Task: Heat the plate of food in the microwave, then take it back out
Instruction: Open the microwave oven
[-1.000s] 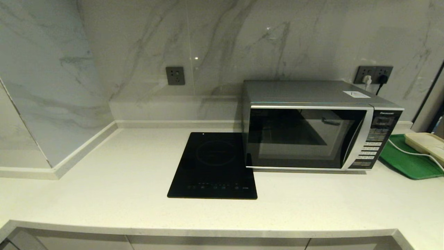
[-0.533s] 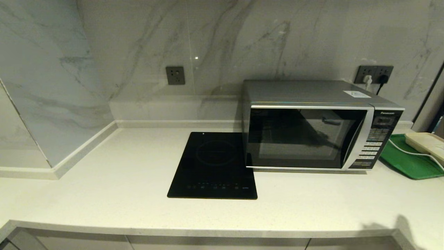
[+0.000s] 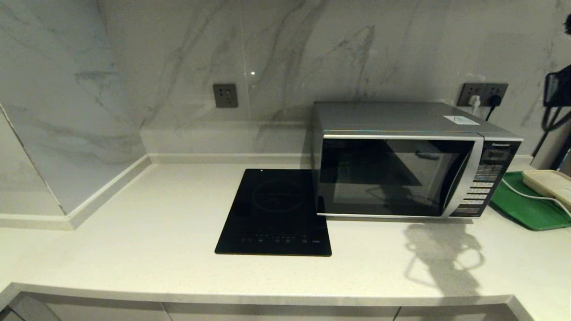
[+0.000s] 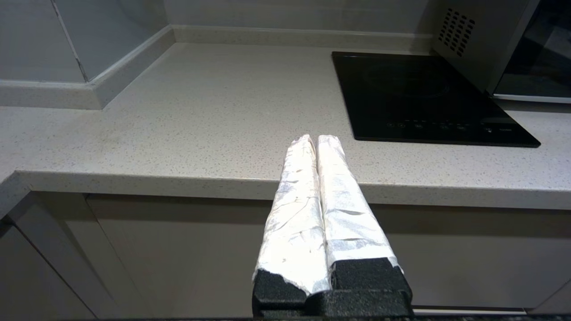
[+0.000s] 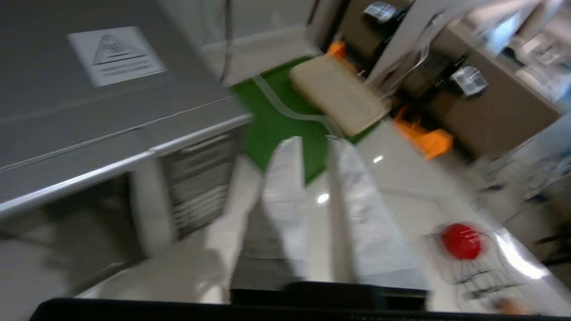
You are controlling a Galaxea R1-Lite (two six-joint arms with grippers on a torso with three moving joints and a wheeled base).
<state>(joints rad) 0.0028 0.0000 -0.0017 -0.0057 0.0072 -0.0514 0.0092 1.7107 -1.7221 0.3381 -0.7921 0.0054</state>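
Observation:
The silver microwave [image 3: 401,160] stands on the counter with its dark glass door closed. Its top and button panel also fill the left part of the right wrist view [image 5: 89,102]. The plate of food is out of view. My right gripper [image 5: 314,141] hangs high off the microwave's right front corner, above the green tray [image 5: 276,120], its taped fingers slightly parted and empty. Only a dark part of the right arm [image 3: 557,89] shows at the head view's right edge. My left gripper [image 4: 316,139] is parked low in front of the counter edge, shut and empty.
A flat black induction cooktop [image 3: 274,214] lies left of the microwave. The green tray [image 3: 522,209] on its right carries a cream device [image 3: 548,183] with a white cable. Plugs sit in the wall socket [image 3: 484,94] behind. A red button [image 5: 461,240] shows on the counter.
My right arm has swung into the head view at the right edge. Its shadow has spread over the counter in front of the microwave. Nothing else moved.

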